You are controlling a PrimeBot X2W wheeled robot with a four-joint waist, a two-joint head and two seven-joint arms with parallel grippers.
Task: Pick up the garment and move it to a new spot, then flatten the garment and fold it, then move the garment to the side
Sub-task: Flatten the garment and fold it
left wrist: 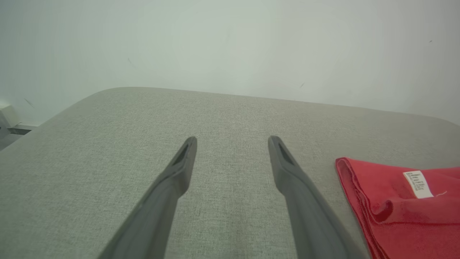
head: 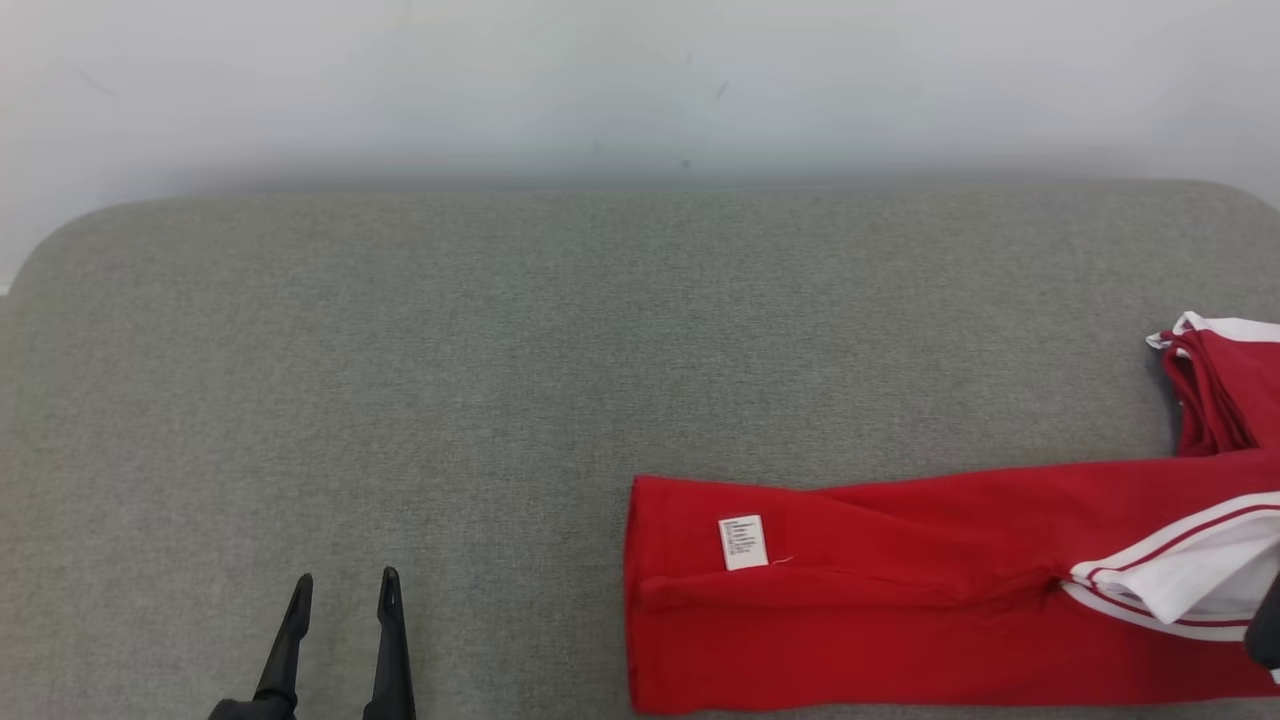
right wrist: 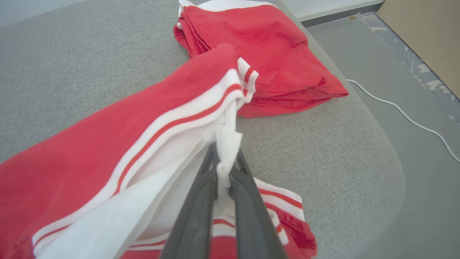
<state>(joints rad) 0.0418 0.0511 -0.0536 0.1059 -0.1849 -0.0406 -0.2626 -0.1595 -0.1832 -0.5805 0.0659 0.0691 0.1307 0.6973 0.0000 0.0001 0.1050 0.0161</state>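
Grey pad [head: 400, 350] holds red garment [head: 850, 600], cable [right wrist: 395, 108] beside

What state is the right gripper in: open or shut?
Shut on the garment. In the right wrist view, the right gripper is closed around a pinch of its white fabric.

Red garment [head: 900, 600] with white, red-striped trim, lying stretched across the right part of the grey fabric-covered desk [head: 400, 350]. A white care label [head: 743, 542] sits near its straight left edge. Its far end [right wrist: 273, 46] lies bunched in folds, and a white inner layer [right wrist: 227, 142] is drawn up off the rest.
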